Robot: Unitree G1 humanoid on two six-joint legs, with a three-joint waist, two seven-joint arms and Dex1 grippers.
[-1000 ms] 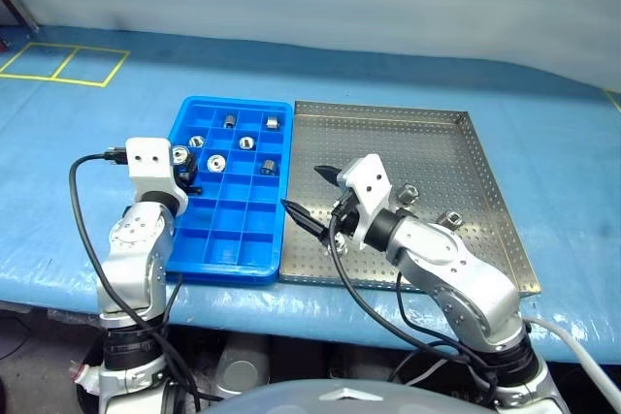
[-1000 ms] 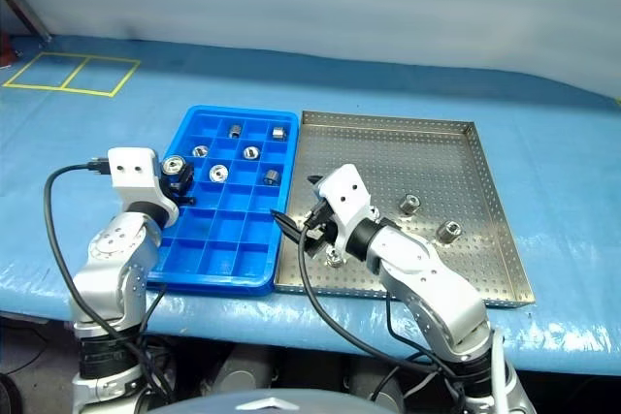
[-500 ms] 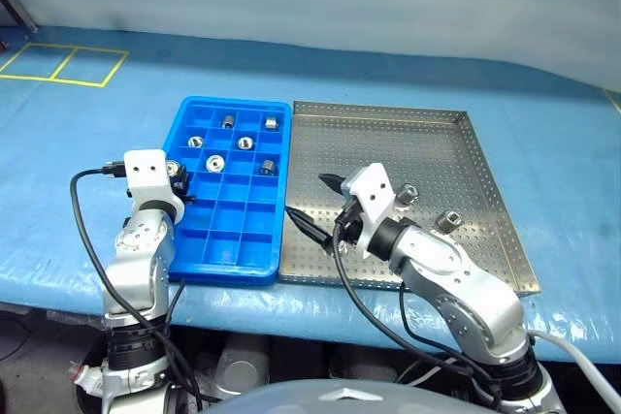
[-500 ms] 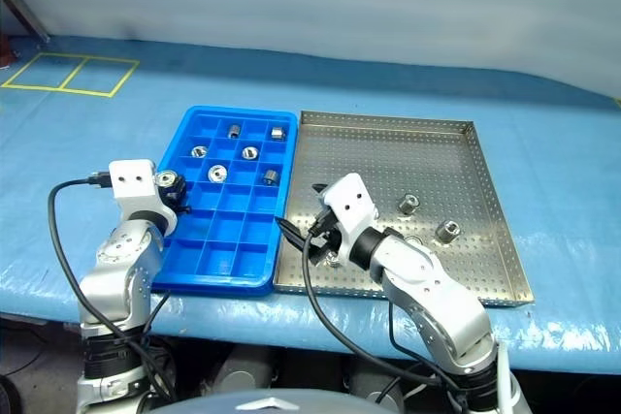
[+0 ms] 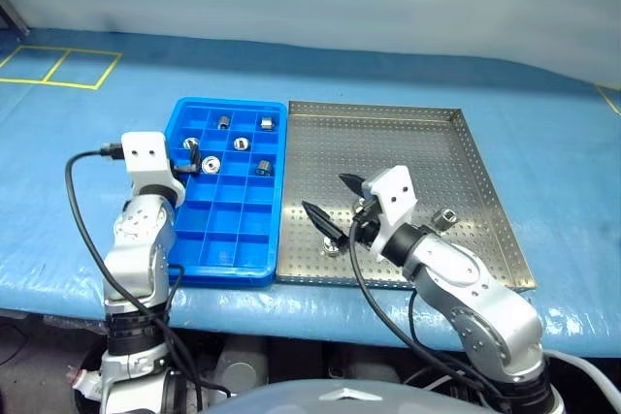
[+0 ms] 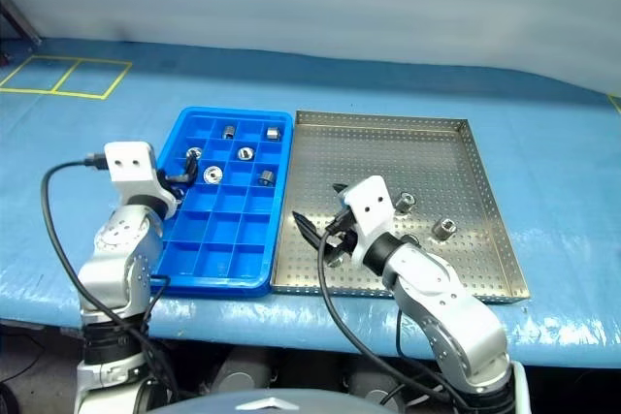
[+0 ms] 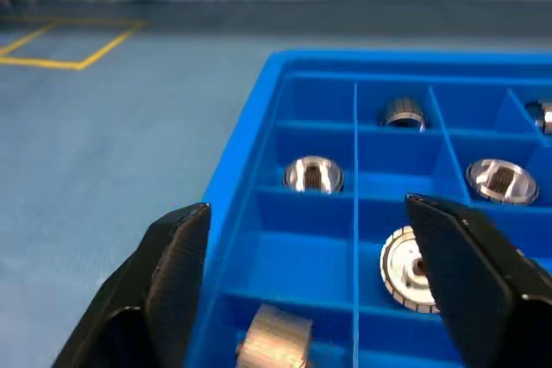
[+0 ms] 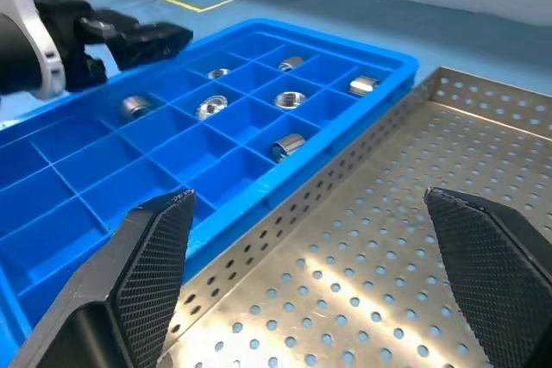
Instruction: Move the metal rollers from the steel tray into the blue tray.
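This looks like a factory or robotics workshop: a bench under a pale blue cover holds a perforated steel tray beside a blue parts tray, with yellow floor marking lines far left.

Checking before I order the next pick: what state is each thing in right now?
Blue tray: holds seven metal rollers, one per compartment.
Steel tray: five metal rollers lie loose on it.
Left gripper: open, empty, over the blue tray.
Right gripper: open, empty, over the steel tray.
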